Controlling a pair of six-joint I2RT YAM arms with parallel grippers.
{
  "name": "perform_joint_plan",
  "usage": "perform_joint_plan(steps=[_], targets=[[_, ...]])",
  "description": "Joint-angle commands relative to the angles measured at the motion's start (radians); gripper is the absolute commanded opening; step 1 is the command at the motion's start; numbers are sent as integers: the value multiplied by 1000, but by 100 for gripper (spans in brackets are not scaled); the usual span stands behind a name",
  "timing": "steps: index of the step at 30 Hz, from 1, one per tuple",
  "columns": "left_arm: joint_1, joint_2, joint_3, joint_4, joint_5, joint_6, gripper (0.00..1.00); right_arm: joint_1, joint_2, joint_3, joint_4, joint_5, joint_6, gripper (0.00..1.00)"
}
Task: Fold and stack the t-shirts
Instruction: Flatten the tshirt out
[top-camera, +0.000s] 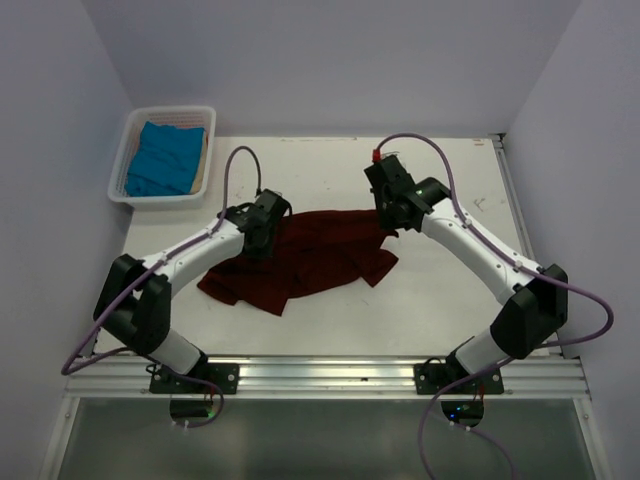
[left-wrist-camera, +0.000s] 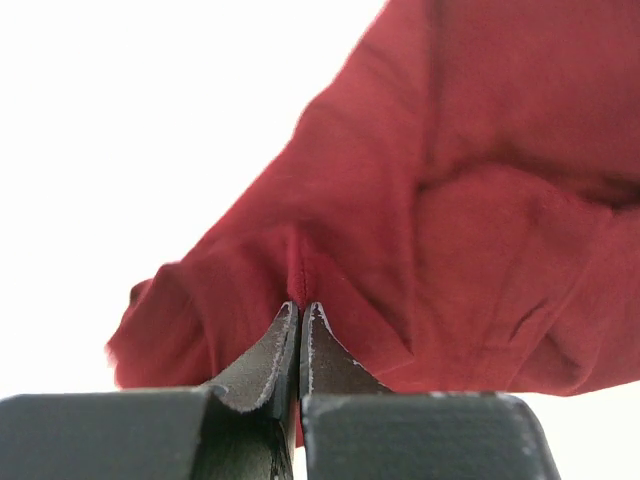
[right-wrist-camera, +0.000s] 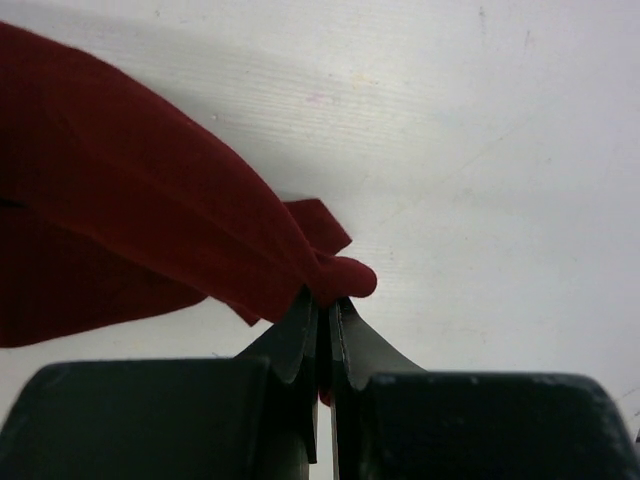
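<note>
pinching the red shirt (top-camera: 300, 262) with both of my hands is what i am doing. i have two arms and two hands, and each hand has two fingers.

my left hand (left-wrist-camera: 300, 305) is closed tight on the red shirt. its two fingers (left-wrist-camera: 262, 358) press together, with a thin fold of red cloth caught between them. this hand grips the far left part of the shirt.

my right hand (right-wrist-camera: 325, 297) is closed tight too. it grips a small bunched bit of the same red shirt, at the shirt's far right part. a little red lump of cloth pokes out just past the tips of its fingers (right-wrist-camera: 365, 350).

so both hands are on one shirt, one hand at each side of it. the rest of the red shirt lies in a rumpled heap on the white surface (top-camera: 450, 300), in the middle, between my two arms.

i count two shirts. one is dark red and one is blue. the blue shirt (top-camera: 165, 158) lies inside the basket (top-camera: 172, 110). there is one basket. it is white with slats, and it sits at the far left corner of the surface. the blue shirt is well apart from the red shirt, and no hand is near it.
</note>
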Motion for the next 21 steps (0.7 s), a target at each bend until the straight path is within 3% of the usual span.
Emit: perform_joint_plan(steps=[1,12,21], targets=[[-3,-128,46,-5,-123,-68,0,-54,-91,-6,-11,81,28,0],[17,-291,120,-62,-286,-182,0,-117,-174,-9,-102,267,107,0],[69,-227,54,-59,-275,-220,0,-120,-172,-37,-107,270,115,0]])
